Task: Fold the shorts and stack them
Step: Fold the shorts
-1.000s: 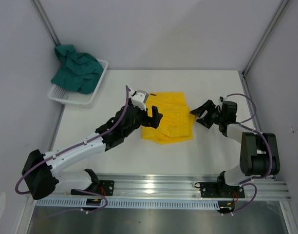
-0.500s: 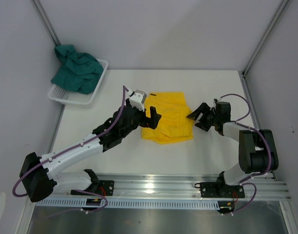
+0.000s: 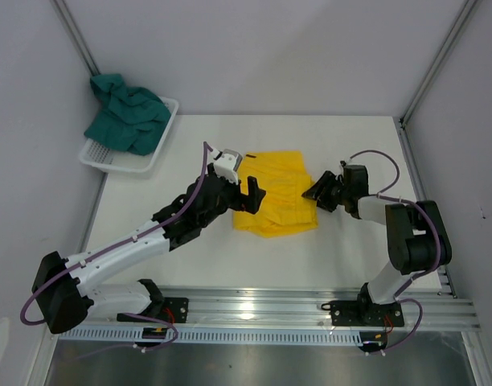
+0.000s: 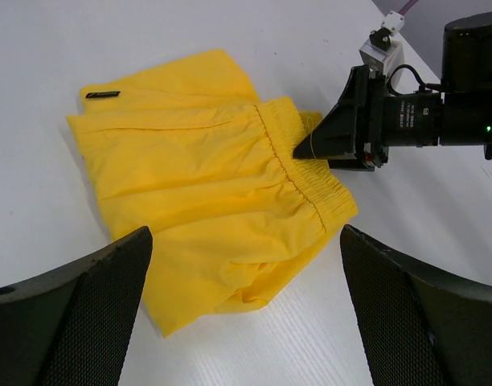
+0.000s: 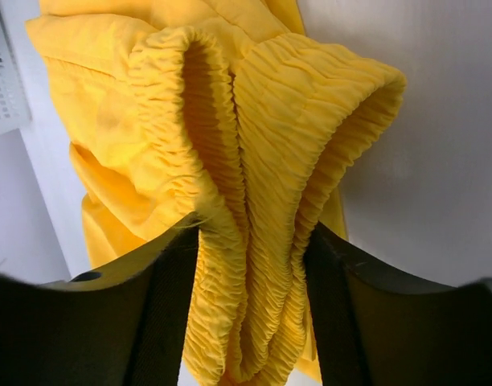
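Note:
The yellow shorts lie partly folded on the table, waistband toward the right. My right gripper is at that right edge, and in the right wrist view its jaws are half open around the bunched elastic waistband, closing on it. The left wrist view shows the same right gripper closing on the waistband. My left gripper hovers wide open over the left part of the yellow shorts, holding nothing. The dark green shorts are piled in the basket at the far left.
A white mesh basket stands at the table's far-left corner. Grey walls enclose the table on three sides. An aluminium rail with the arm bases runs along the near edge.
My right gripper has slid left to the waistband's edge and its jaws have narrowed onto the fabric. The left arm has barely shifted.

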Controlling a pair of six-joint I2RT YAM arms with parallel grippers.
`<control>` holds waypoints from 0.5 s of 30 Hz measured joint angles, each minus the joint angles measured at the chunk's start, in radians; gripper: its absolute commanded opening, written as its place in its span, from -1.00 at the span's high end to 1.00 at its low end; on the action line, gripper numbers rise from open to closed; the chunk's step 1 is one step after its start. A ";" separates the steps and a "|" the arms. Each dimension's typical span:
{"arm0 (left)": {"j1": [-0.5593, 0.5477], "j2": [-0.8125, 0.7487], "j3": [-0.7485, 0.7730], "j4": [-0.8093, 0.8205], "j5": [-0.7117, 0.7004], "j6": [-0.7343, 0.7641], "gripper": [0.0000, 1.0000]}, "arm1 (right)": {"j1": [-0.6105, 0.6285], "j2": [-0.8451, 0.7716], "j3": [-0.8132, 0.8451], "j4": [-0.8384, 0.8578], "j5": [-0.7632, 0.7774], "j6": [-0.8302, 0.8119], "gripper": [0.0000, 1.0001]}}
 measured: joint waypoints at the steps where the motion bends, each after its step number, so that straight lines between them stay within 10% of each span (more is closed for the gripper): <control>1: 0.000 0.000 0.000 0.000 0.000 0.000 -0.98 | 0.009 0.000 0.012 -0.015 0.018 -0.010 -0.03; 8: 0.000 0.000 0.000 0.000 0.002 0.002 -0.98 | 0.104 0.000 0.134 -0.116 0.178 -0.099 0.70; 15: 0.001 0.000 0.000 -0.002 0.002 0.002 -0.98 | 0.139 0.000 0.182 -0.175 0.231 -0.143 0.95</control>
